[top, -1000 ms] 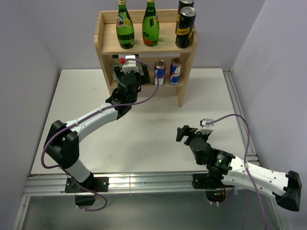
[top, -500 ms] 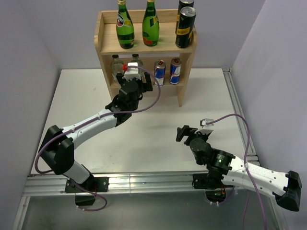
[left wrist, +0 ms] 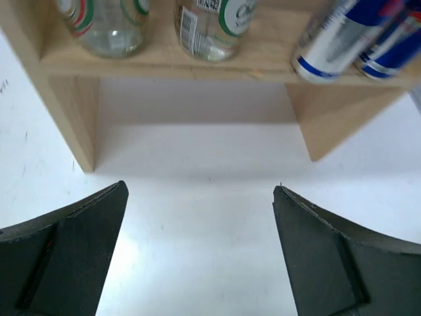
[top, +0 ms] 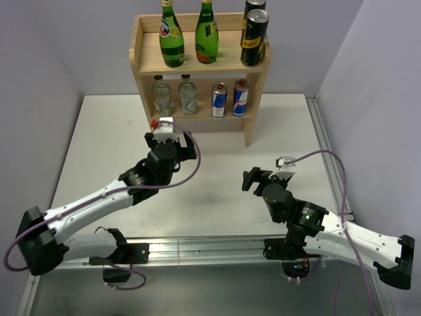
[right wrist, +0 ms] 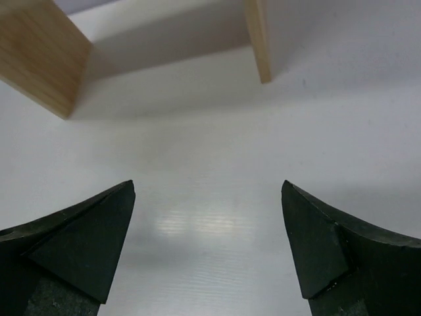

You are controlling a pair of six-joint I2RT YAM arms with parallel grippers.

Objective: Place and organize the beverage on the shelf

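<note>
The light-wood shelf (top: 253, 125) stands at the back of the table. Its top tier holds two green bottles (top: 172, 34) and two dark cans (top: 254, 38). Its lower tier holds two clear bottles (top: 161, 95) and two blue-and-silver cans (top: 219, 100); these also show in the left wrist view (left wrist: 105, 26) (left wrist: 335, 43). My left gripper (top: 172, 137) is open and empty over the table in front of the shelf. My right gripper (top: 253, 179) is open and empty over the table at the right.
The white tabletop (top: 105, 145) is bounded by grey walls at left and right. A metal rail (top: 197, 247) runs along the near edge. The shelf's legs (right wrist: 260, 39) show in the right wrist view.
My left gripper has drawn back from the lower tier toward the near side, open. The right arm has barely shifted.
</note>
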